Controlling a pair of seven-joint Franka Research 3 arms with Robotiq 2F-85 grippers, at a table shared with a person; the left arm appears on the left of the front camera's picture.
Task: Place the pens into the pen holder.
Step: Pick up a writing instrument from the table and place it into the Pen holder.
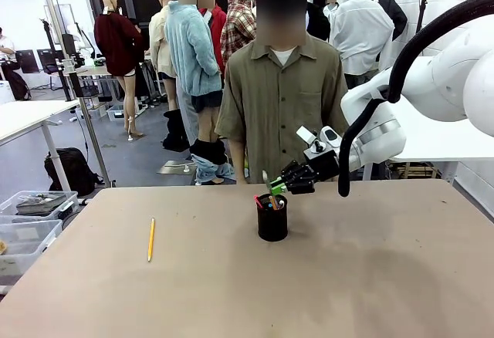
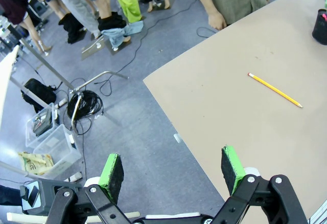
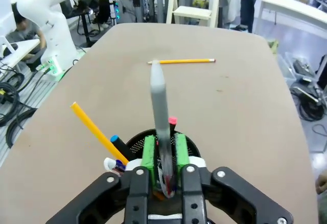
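The black mesh pen holder stands mid-table with several pens in it. Directly above it, my right gripper is shut on a silver-white pen, whose lower end reaches down into the holder. A yellow stick and a pink-tipped one lean inside the cup. One yellow-orange pencil lies flat on the table to the holder's left, also visible as the pencil in the left wrist view. My left gripper hangs open off the table's corner, over the floor, with nothing between its fingers.
A person in an olive shirt stands at the far edge, a hand hanging by the table. Clear plastic bins sit on the floor off the left edge. Cables lie on the floor there.
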